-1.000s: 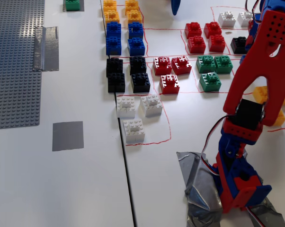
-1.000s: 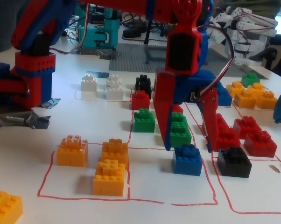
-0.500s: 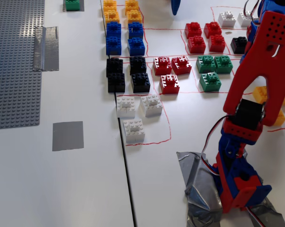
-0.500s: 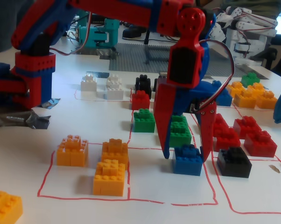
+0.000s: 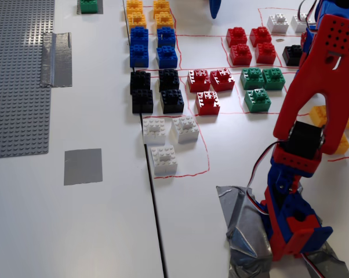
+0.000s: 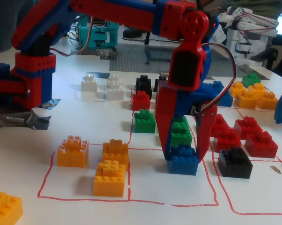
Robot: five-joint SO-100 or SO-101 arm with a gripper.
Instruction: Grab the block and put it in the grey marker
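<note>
In a fixed view: four black bricks (image 5: 156, 90), three white bricks (image 5: 165, 139) near them, three green bricks (image 5: 261, 87) right, four blue bricks (image 5: 152, 47) far.

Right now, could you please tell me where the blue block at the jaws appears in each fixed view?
High fixed view: not visible; the red arm at the right edge seems to hide it.
Low fixed view: the block sits lower centre, between the jaws.
Shared landmark: the lone black brick beside it.
</note>
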